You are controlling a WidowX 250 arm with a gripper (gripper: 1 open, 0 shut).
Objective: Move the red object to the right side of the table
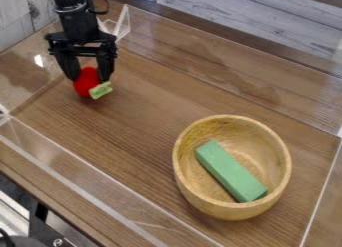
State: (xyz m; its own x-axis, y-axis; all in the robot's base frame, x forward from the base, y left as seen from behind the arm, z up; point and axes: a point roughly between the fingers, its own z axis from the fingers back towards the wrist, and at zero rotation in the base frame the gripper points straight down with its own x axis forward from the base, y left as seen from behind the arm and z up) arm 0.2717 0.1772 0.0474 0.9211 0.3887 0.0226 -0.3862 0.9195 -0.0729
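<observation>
The red object (91, 84), a small toy strawberry with a light green cap, lies on the brown wood-grain table (147, 131) at the far left. My black gripper (84, 73) points down over it with its jaws open, one finger on each side of the strawberry. The fingers straddle it low near the tabletop; whether they touch it I cannot tell. The upper part of the strawberry is partly hidden by the fingers.
A round light wooden bowl (191, 178) stands at the front right and holds a green rectangular block (230, 171). Low clear acrylic walls (27, 126) border the tabletop on the left and front.
</observation>
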